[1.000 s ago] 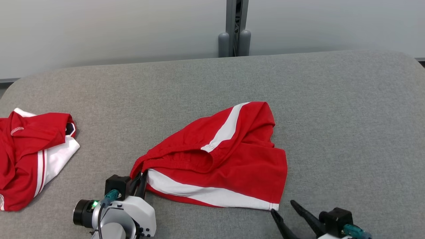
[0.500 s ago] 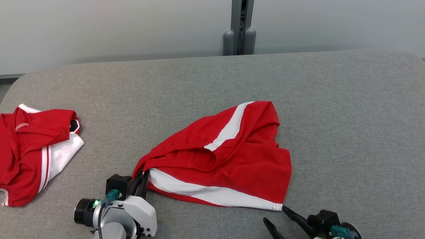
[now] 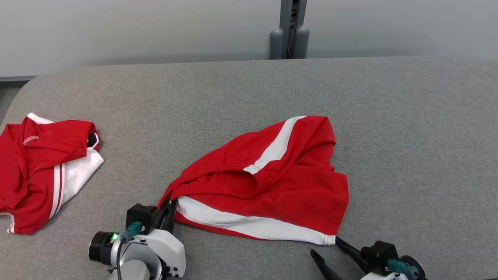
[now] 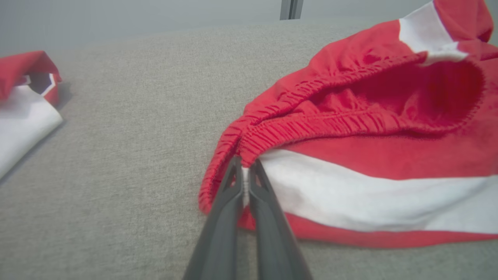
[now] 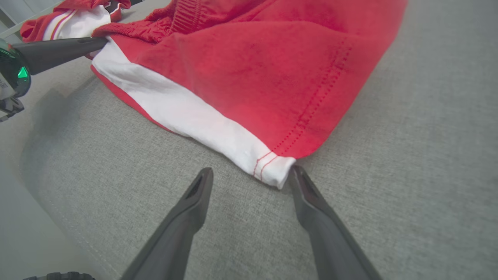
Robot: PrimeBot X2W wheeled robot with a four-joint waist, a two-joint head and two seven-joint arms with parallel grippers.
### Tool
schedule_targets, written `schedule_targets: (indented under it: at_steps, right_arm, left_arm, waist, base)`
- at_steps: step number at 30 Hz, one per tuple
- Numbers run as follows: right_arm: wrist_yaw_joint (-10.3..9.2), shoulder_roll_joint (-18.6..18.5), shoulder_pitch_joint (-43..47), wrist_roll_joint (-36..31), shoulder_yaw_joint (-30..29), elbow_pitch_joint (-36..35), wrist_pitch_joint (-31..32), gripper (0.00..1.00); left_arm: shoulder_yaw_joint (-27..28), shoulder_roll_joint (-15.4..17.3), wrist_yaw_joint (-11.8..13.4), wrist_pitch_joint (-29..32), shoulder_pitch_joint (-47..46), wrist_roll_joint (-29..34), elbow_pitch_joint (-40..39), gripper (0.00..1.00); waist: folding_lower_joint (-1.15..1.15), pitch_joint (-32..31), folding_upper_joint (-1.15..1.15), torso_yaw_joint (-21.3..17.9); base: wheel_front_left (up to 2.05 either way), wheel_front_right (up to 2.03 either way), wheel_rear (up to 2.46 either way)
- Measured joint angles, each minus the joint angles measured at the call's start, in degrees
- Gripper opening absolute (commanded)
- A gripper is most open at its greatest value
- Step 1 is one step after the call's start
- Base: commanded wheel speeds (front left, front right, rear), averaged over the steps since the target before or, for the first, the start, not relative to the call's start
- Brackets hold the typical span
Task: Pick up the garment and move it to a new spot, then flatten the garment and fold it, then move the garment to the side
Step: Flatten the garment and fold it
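The garment (image 3: 280, 182) is a pair of red shorts with white side stripes, lying crumpled in the middle of the grey table (image 3: 408, 136). My left gripper (image 3: 169, 205) is shut on the waistband's left corner; the left wrist view shows its tips (image 4: 243, 167) pinching the elastic edge of the shorts (image 4: 369, 155). At the lower right, my right gripper (image 3: 325, 246) stands open. In the right wrist view its fingers (image 5: 251, 171) sit just short of the white hem corner of the shorts (image 5: 253, 66), the right finger (image 5: 301, 186) almost touching the corner.
A second red and white garment (image 3: 42, 167) lies bunched at the table's left edge. A grey post (image 3: 290, 35) stands behind the table against a pale wall. Bare grey table stretches to the right and back of the shorts.
The whole head view has shifted right, so the camera moved. Against the shorts, my right gripper has slid left and now flanks the hem corner. The left grip is unchanged.
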Motion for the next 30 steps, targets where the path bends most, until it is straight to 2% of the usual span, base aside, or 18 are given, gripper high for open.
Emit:
schedule_targets:
  at_steps: [7,10,12,13,15,16,17,30]
  right_arm:
    - [0.0,0.26,-0.25,0.15,0.78,-0.94,0.0,1.0]
    - [0.0,0.09,-0.51,0.48,1.35,-1.36,0.0,0.66]
    - [0.0,-0.01,-0.55,0.67,1.45,-1.56,0.0,0.63]
    - [0.0,-0.01,-0.55,0.81,1.48,-1.72,0.0,0.48]
    - [0.0,-0.07,-0.57,1.05,1.49,-1.98,0.0,0.34]
    - [0.0,-0.12,-0.57,1.07,1.49,-2.05,0.0,0.2]
    - [0.0,-0.21,-0.58,1.08,1.48,-2.16,0.0,0.0]
    - [0.0,-3.08,-0.84,5.98,1.29,-6.27,0.0,0.0]
  left_arm:
    - [-0.02,0.11,0.01,0.0,0.0,0.0,-0.18,0.0]
    - [-0.02,0.12,0.01,0.0,-0.01,0.0,-0.24,0.0]
    - [-0.02,0.12,0.01,0.0,-0.01,0.0,-0.25,0.0]
    - [-0.03,0.12,0.01,0.0,-0.02,0.0,-0.25,0.0]
    - [-0.02,0.11,0.02,0.0,-0.03,0.0,-0.24,0.0]
    - [-0.02,0.11,0.02,0.0,-0.03,0.0,-0.23,0.0]
    - [-0.01,0.12,0.02,0.0,-0.04,-0.01,-0.21,0.0]
    - [0.56,0.22,0.25,0.0,-0.03,-0.59,0.14,0.0]
  waist:
    - [0.0,0.39,0.0,0.02]
    - [0.0,0.54,0.0,-0.01]
    - [0.0,0.6,0.0,-0.03]
    - [0.0,0.63,0.0,-0.03]
    - [0.0,0.65,0.0,-0.03]
    - [0.0,0.64,0.0,-0.03]
    - [0.0,0.63,0.0,-0.02]
    - [0.0,-0.59,0.0,-0.11]
  base:
    - [0.0,0.0,0.0]
    - [0.0,0.0,0.0]
    - [0.0,0.0,0.0]
    - [0.0,0.0,0.0]
    - [0.0,0.0,0.0]
    - [0.0,0.0,0.0]
    - [0.0,0.0,0.0]
    - [0.0,0.0,0.0]
